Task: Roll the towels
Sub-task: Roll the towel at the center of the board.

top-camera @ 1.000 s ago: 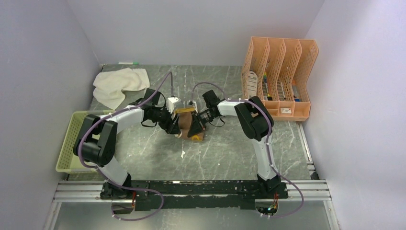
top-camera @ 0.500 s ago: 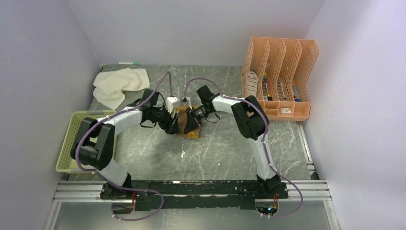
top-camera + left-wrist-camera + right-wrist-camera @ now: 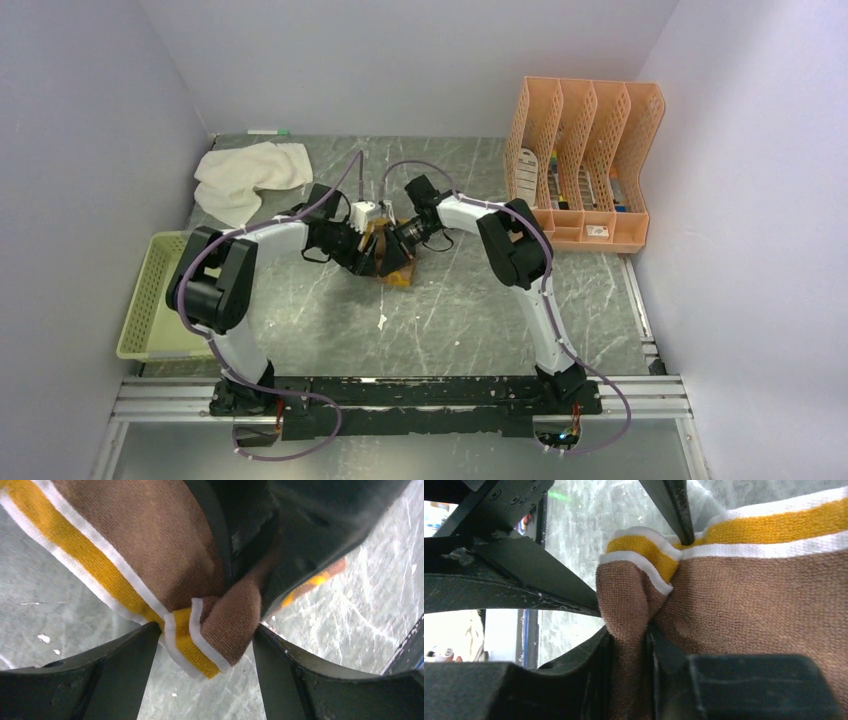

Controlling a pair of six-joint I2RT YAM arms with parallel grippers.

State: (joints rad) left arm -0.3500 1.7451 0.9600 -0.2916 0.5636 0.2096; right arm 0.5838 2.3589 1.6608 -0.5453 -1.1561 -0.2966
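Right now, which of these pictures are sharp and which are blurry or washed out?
Top view: evenly lit and sharp, soft shadows, the brown towel mostly hidden by arms. Left wrist view: towel weave crisp, the near fingers dark and soft. Right wrist view: weave sharp, the left edge blown out white, the near fingers blurred.

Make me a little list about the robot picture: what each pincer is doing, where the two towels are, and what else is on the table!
left pincer: open, fingers either side of a bunched corner of the brown towel
right pincer: shut on a fold of the brown towel
brown towel: mid-table between both arms, bunched, yellow and white edging showing
white towel: crumpled at the far left corner, untouched
green basket: at the left edge
orange file rack: at the far right
table: grey marbled top
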